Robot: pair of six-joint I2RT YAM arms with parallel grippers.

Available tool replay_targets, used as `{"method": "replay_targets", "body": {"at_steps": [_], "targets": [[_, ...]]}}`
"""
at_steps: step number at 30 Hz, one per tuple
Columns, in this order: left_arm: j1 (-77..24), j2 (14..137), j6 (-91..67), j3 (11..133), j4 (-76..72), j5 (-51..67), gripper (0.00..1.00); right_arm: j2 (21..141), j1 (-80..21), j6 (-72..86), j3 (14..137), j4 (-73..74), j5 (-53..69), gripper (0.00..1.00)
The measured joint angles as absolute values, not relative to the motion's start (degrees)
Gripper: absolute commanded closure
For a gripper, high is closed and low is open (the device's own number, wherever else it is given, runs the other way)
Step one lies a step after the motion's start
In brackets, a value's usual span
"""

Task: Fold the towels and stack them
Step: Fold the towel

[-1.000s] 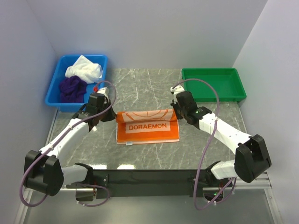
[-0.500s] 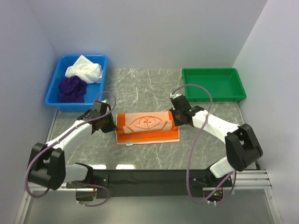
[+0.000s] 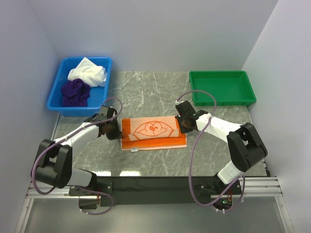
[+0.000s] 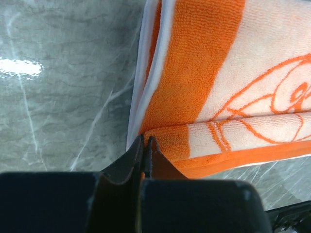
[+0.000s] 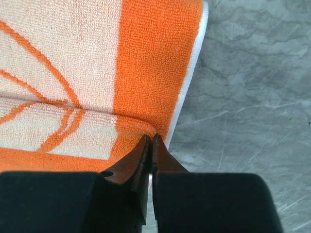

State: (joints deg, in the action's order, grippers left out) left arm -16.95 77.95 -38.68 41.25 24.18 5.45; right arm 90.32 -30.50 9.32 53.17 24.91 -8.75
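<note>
Left gripper: jaws pressed together on the left corner of the upper layer of the orange towel, at that towel's left end. Right gripper: jaws likewise closed, pinching the matching corner at the orange towel's right end; only a thin edge of cloth sat between the fingers in either wrist view. Orange towel: lay flat on the table between the two grippers, partly doubled over, with the pale cartoon-face panel turned up and a strip of the lower layer showing along its near side. White towel and purple towel: both crumpled and unfolded, in the blue bin beyond and to the left of the orange towel, well apart from it. Green tray: beyond and to the right of the orange towel, nothing seen in it. Step in hand, as judged: the first fold of the first towel, with the held edge laid part way across the lower layer and not yet level with the near edge. Next move, as judged: both grippers should travel together toward the near side of the orange towel, keeping the held edge taut and square, lower it until the edges line up, then let go without dragging the top layer askew. Two towels remained to be folded and stacked.
</note>
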Motion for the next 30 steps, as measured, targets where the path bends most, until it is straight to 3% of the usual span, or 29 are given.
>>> {"method": "replay_targets", "body": {"at_steps": [10, 20, 30], "targets": [[-16.60, 85.93, -39.29, 44.47, 23.16, 6.81, 0.99, 94.35, -28.49, 9.87, 54.85, 24.77, -7.22, 1.00], [-16.49, 97.17, -39.20, 56.40, 23.66, 7.90, 0.99, 98.41, -21.28, 10.44, 60.58, 25.26, -3.97, 1.00], [-16.45, 94.96, -38.46, 57.28, 25.02, 6.20, 0.99, 96.55, -20.99, 10.70, 61.19, 25.91, -4.21, 1.00]]}}
